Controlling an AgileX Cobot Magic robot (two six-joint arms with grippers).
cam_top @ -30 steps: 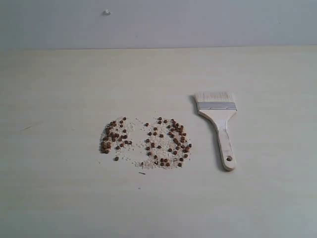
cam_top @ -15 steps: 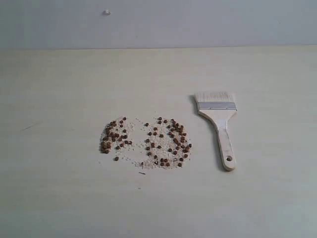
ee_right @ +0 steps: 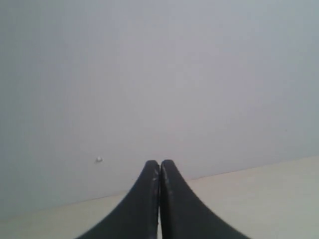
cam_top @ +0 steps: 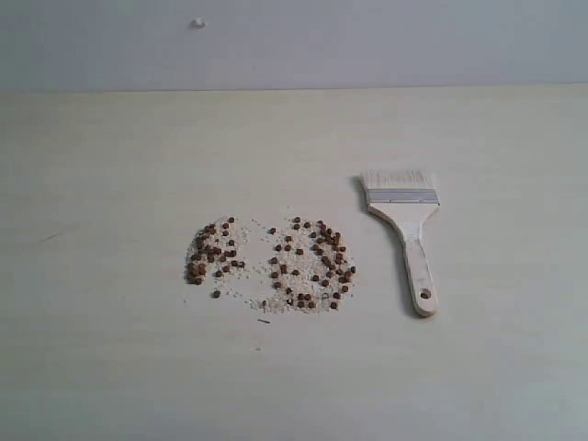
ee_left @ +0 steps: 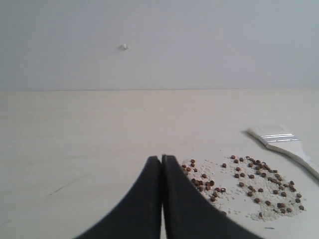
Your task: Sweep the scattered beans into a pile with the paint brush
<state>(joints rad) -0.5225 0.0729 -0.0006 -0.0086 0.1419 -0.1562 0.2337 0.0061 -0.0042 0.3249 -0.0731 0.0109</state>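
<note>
The beans (cam_top: 276,262) lie scattered in two loose clusters among whitish grains at the middle of the pale table; they also show in the left wrist view (ee_left: 239,186). To their right lies the paint brush (cam_top: 406,230), flat, bristles toward the back wall, handle hole toward the front. Its ferrule end appears in the left wrist view (ee_left: 279,142). Neither arm shows in the exterior view. My left gripper (ee_left: 161,158) is shut and empty, well above the table. My right gripper (ee_right: 159,163) is shut and empty, pointing at the wall.
The pale table (cam_top: 110,165) runs back to a grey wall (cam_top: 367,37) that carries a small white knob (cam_top: 197,22). A thin dark sliver (cam_top: 264,320) lies just in front of the beans.
</note>
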